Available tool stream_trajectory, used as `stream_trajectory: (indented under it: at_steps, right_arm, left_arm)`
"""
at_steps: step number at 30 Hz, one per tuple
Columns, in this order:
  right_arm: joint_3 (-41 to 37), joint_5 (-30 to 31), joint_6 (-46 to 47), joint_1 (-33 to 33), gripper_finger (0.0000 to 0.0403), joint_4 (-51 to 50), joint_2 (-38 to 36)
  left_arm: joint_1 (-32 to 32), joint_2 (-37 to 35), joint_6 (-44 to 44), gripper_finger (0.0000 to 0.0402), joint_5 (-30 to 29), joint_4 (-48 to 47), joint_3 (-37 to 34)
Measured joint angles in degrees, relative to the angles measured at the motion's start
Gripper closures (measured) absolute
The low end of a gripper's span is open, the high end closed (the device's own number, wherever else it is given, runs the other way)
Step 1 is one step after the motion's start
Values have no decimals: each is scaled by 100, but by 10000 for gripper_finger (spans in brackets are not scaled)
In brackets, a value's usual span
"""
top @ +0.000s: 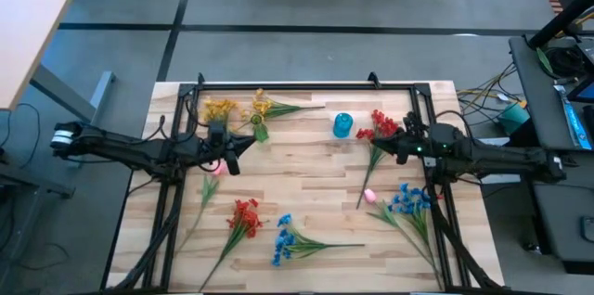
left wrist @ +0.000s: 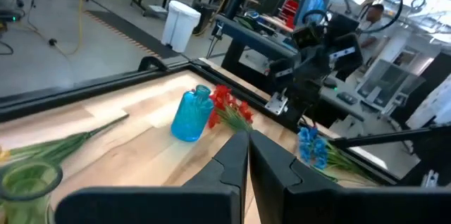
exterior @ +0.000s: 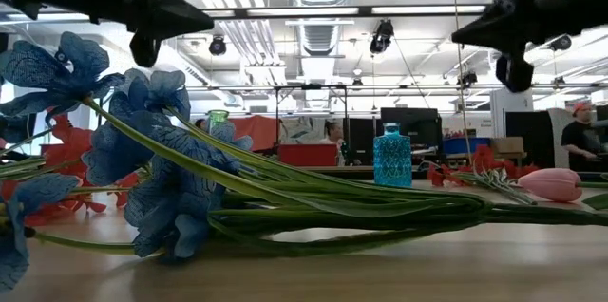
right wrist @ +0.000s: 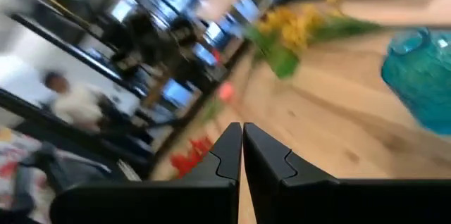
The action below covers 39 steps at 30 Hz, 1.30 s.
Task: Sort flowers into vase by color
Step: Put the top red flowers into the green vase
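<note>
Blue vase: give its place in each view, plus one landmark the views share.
High view: blue vase, far middle of table.
Low view: centre, behind the stems.
Left wrist view: left of centre.
Right wrist view: right edge.
Landmark: green vase.

Lighting's bright and even, coming off the ceiling strip lights [exterior: 418,9], so the wooden surface [top: 306,179] barely shows shadows. In the low view the blue flowers [exterior: 142,164] closest to the lens go soft. Right wrist view is smeared with blur, even the blue vase [right wrist: 421,76].
</note>
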Motion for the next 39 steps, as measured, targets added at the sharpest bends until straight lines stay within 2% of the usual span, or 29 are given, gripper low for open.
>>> stream_trajectory:
  at_steps: [5, 8, 12, 20, 25, 34, 39]
  right_arm:
    - [1228, 743, 163, 283, 394, -2521, 922]
    - [1674, 1082, 489, 424, 394, -3585, 1387]
    - [1812, 1079, 955, 563, 394, -4101, 1866]
    - [1790, 624, 1506, 783, 378, -4114, 2620]
    - [1790, 229, 1781, 790, 321, -4113, 2877]
    - [1788, -51, 2443, 787, 175, -4282, 3171]
    - [1789, -26, 2707, 778, 128, -4174, 3608]
  left_arm:
    - [0, 224, 38, 402, 0, -7, 111]
    - [0, 295, 40, 402, 0, -1, 218]
    - [0, 340, 43, 402, 0, -69, 359]
    - [0, 376, 362, 402, -2, -408, 656]
    - [0, 376, 509, 402, -2, -483, 782]
    - [0, 346, 516, 402, -2, -569, 770]
    - [0, 359, 514, 402, -2, -661, 760]
